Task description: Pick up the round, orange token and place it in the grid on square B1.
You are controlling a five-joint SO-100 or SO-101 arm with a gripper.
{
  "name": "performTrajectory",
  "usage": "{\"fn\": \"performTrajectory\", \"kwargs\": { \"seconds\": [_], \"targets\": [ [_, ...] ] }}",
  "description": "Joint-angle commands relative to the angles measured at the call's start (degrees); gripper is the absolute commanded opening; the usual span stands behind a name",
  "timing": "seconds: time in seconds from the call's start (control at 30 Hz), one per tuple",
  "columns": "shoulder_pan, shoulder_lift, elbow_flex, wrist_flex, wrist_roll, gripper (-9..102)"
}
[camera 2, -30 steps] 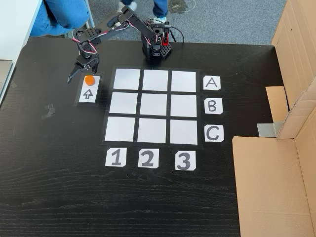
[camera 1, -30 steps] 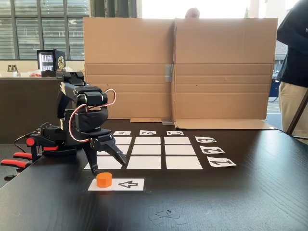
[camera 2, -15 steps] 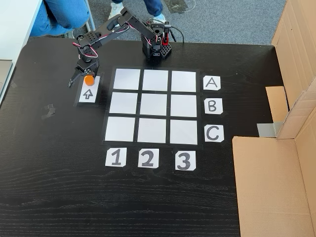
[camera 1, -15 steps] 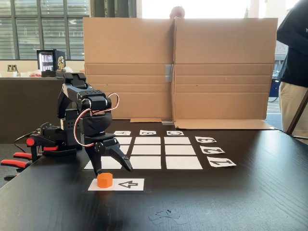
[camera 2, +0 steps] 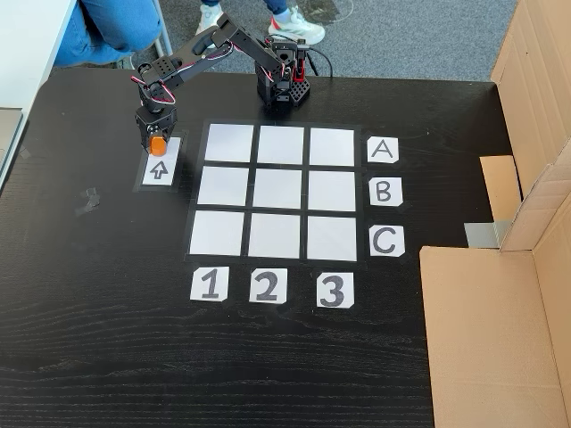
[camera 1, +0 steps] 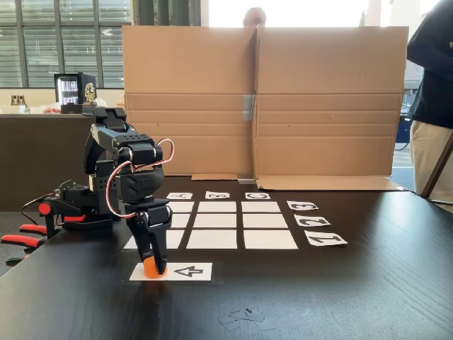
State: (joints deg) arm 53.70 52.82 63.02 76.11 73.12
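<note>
Token: small bright orange stubby plastic cylinder (camera 1: 152,268) (camera 2: 158,145) — sits on the white arrow-printed paper strip (camera 1: 185,271), at 9 o'clock of the grid (camera 2: 280,193).
Gripper: black two-finger gripper (camera 1: 151,265) (camera 2: 158,144) — jaws clamped around the token.

Dark wooden desk (camera 2: 107,357)

It is carrying the grid (camera 2: 281,192), label cards, an arrow strip (camera 2: 159,168), the arm's base (camera 2: 284,89) and a cardboard screen (camera 1: 265,106).
</note>
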Motion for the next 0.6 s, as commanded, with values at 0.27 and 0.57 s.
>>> {"fn": "performTrajectory", "kwargs": {
  "seconds": [0.27,0.57],
  "targets": [
    [4.0,25.0,10.2,-4.5,-8.1,-1],
    [-1.9,44.7,23.7,-5.4,-17.7,-1]
  ]
}}
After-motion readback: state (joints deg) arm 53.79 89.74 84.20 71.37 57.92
